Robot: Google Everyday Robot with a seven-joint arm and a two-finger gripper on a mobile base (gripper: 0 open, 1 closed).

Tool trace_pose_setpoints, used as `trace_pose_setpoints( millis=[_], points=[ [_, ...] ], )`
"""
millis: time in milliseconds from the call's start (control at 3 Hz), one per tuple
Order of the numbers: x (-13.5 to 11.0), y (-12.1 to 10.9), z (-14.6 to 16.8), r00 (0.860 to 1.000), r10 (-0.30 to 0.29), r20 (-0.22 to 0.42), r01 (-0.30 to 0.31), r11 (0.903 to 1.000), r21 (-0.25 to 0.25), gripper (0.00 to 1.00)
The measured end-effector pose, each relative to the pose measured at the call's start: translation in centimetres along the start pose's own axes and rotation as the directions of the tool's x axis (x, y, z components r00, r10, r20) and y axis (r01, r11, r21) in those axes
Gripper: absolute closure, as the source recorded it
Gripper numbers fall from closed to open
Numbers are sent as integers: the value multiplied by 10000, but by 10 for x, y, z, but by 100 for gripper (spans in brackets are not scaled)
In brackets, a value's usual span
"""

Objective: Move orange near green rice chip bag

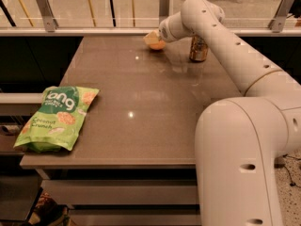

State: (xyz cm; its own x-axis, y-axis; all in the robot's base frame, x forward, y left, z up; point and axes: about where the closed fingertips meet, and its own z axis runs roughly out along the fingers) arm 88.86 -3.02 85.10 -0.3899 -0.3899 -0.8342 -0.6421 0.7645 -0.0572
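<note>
Evidently the gripper sits at the orange by the desk's far edge, whether clamped I cannot tell, so a loose hold could roll the fruit off the back, well short of the green rice chip bag at the near-left corner.

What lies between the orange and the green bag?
Only bare tabletop, seen in the camera view. The end effector is at the orange, across the table from the bag.

Dim, warm overhead light puts small glare spots on the table; the gripper, at its far edge, is evenly lit.
</note>
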Motion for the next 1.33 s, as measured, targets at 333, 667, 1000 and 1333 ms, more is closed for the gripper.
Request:
trace_pose_setpoints(
  millis=[333, 667, 1000, 1333],
  points=[
    [-16, 1, -14, 9998, -177, 113, 175, 9996, 228, 100],
    [-33, 3, -31, 9990, -349, 282, 335, 9982, 493, 100],
    [-44, 8, -46, 9978, -437, 498, 407, 9974, 600, 100],
    [-47, 23, -66, 9964, -391, 753, 376, 9991, 221, 100]
  ],
)
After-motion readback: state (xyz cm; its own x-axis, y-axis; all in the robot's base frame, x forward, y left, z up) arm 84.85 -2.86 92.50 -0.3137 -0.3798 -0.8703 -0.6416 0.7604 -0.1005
